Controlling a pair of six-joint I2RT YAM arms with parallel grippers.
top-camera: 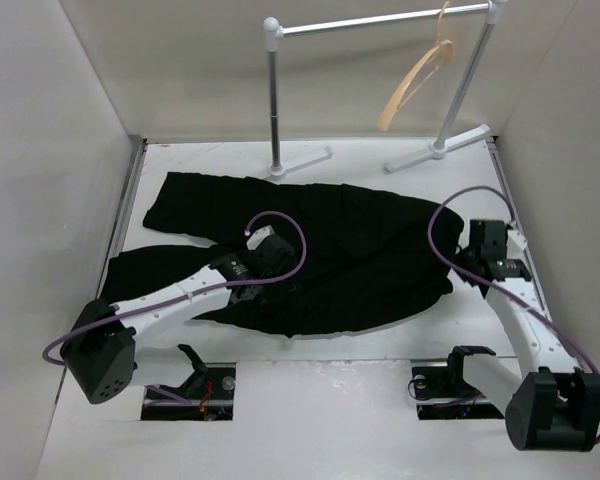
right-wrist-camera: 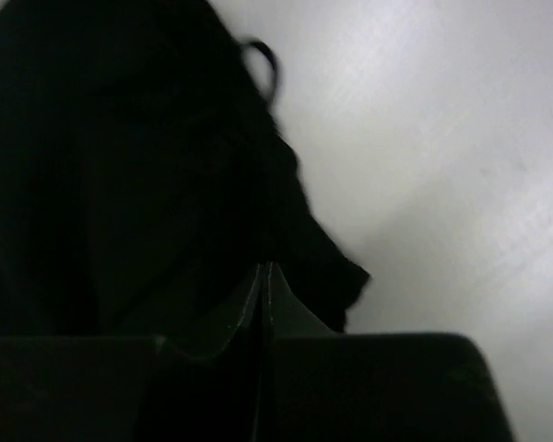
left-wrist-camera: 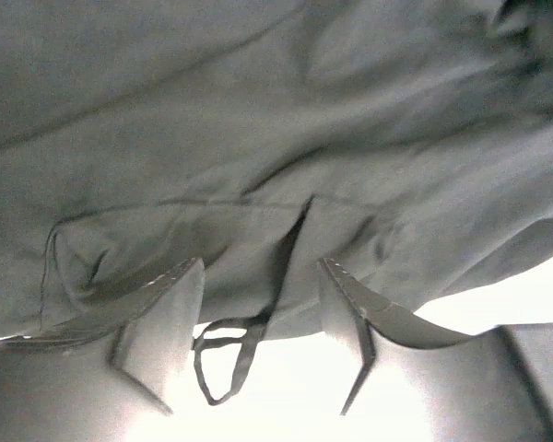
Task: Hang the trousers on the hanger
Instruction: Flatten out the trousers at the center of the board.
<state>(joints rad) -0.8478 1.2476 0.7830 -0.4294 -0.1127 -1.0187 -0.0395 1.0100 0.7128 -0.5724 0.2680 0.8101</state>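
The black trousers (top-camera: 320,250) lie spread flat across the table. The tan wooden hanger (top-camera: 416,78) hangs on the rail at the back right, apart from both arms. My left gripper (top-camera: 272,242) is over the middle of the trousers. In the left wrist view it (left-wrist-camera: 260,265) is open and empty, its jaws straddling a cloth edge (left-wrist-camera: 258,138) with a thin loop (left-wrist-camera: 226,354). My right gripper (top-camera: 468,262) is at the trousers' right edge. In the right wrist view it (right-wrist-camera: 263,269) is shut, tips above the black cloth (right-wrist-camera: 120,184) near a corner.
The white-and-grey rail stand (top-camera: 276,100) has its feet on the table's back edge, just behind the trousers. White walls enclose the table on the left, back and right. Bare table (right-wrist-camera: 442,138) shows to the right of the cloth.
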